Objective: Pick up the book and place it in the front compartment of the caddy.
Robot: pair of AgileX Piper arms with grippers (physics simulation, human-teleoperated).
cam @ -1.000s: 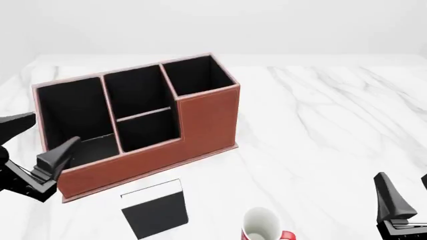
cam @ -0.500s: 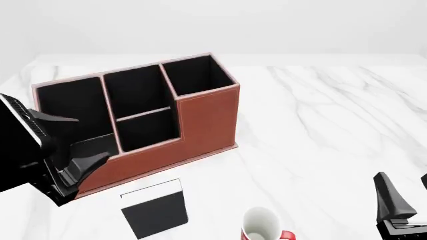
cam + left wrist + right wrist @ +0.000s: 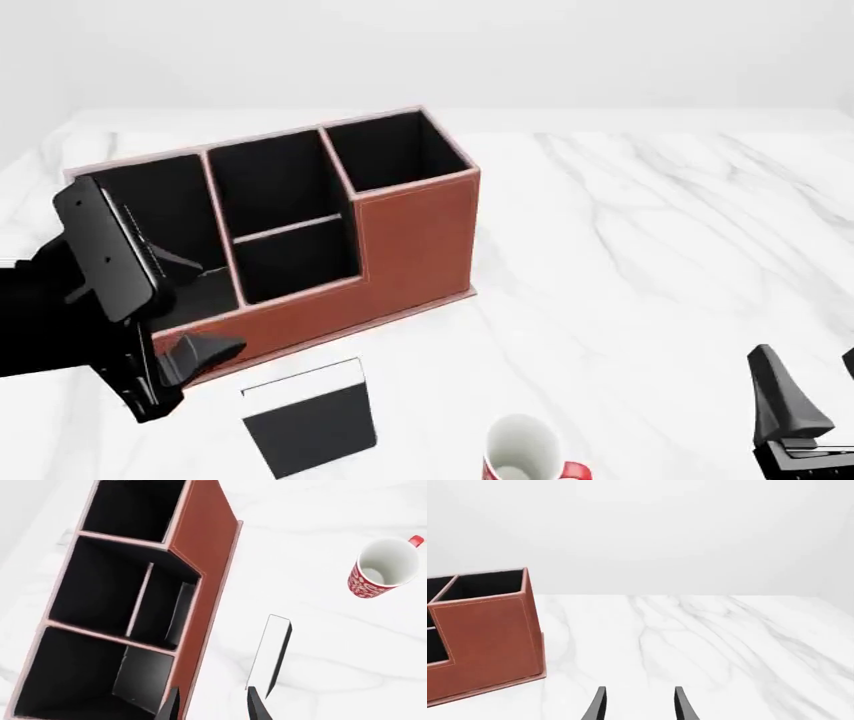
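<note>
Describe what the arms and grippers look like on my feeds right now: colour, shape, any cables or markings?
Both are plain matte black. The left gripper sits on a blocky, flat-sided black body with a paler grey sheen along its edge, and ends in tapered, pointed fingers. The right gripper shows matching slim dark fingers on a ridged base. No cables, labels or markings are visible.

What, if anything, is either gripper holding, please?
Nothing: the left gripper and right gripper are open and empty; the thin black book lies untouched.
</note>
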